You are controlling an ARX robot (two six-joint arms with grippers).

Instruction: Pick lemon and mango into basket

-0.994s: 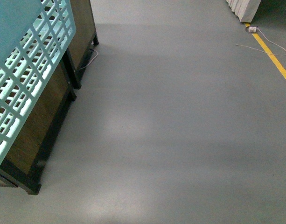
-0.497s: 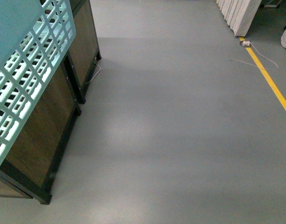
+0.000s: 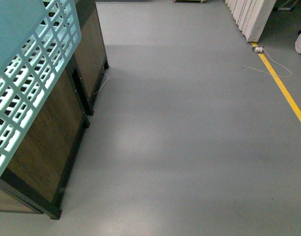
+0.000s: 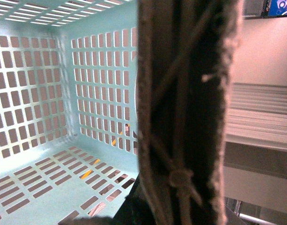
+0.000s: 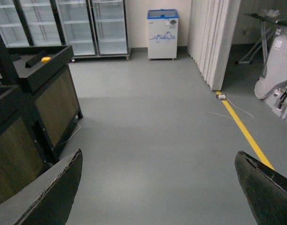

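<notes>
The aqua lattice basket (image 3: 35, 73) hangs high at the left of the front view. In the left wrist view its slotted walls and floor (image 4: 63, 103) hold no fruit where they show. Its brown ribbed handle (image 4: 180, 117) fills the middle of that view, and my left gripper (image 4: 173, 208) is shut on it, mostly hidden behind it. My right gripper (image 5: 159, 187) is open over bare grey floor, nothing between its fingers (image 5: 54, 192). A small yellow thing (image 5: 45, 59) lies on a dark stand, too small to name. I cannot pick out the lemon or the mango.
Wood-panelled stands with dark frames (image 3: 52, 142) line the left. A yellow floor line (image 3: 283, 91), a loose cable (image 3: 270, 66) and a white folding partition (image 3: 251, 17) are on the right. Glass-door fridges (image 5: 63, 23) and a small chest freezer (image 5: 162, 33) stand at the far wall.
The front view has shifted: the wooden stands slid right and more of them shows, and the yellow line and partition moved left. The basket keeps its place in the view.
</notes>
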